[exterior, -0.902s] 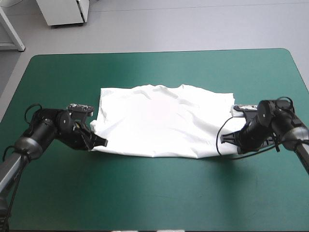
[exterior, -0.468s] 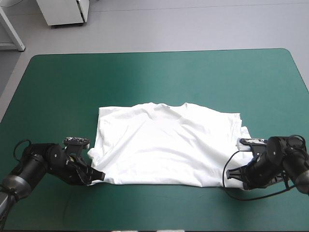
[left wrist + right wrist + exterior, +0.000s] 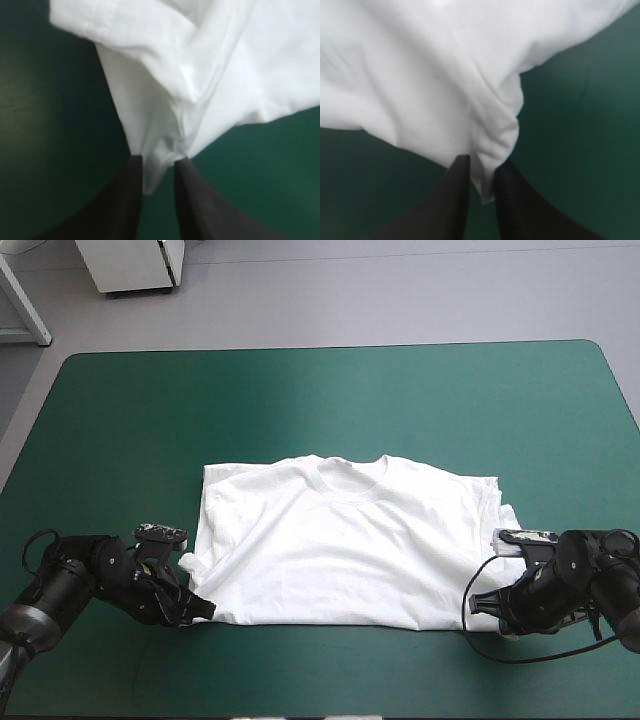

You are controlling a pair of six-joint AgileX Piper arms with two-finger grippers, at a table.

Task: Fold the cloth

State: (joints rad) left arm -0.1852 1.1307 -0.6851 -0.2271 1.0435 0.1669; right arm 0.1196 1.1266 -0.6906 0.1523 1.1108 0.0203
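Note:
The white T-shirt (image 3: 345, 540) lies spread on the teal-green table, collar toward the far edge, near the table's front. My left gripper (image 3: 203, 608) sits low at the shirt's near left corner, opening to release the T-shirt. In the left wrist view the T-shirt (image 3: 200, 70) bunches into a fold between the black fingers (image 3: 122, 200) of my left gripper (image 3: 159, 167). My right gripper (image 3: 487, 604) is opening at the near right corner the same way. In the right wrist view the T-shirt (image 3: 420, 75) gathers between the fingers (image 3: 457, 195) of my right gripper (image 3: 481, 167).
Bare teal-green cover (image 3: 330, 400) stretches beyond the shirt to the far edge. A narrow strip of cover (image 3: 330, 670) lies between the shirt's near hem and the table's front edge.
Both grippers have drawn the shirt toward the table's front edge and lowered it. The collar now lies flat and the shirt has settled smoother.

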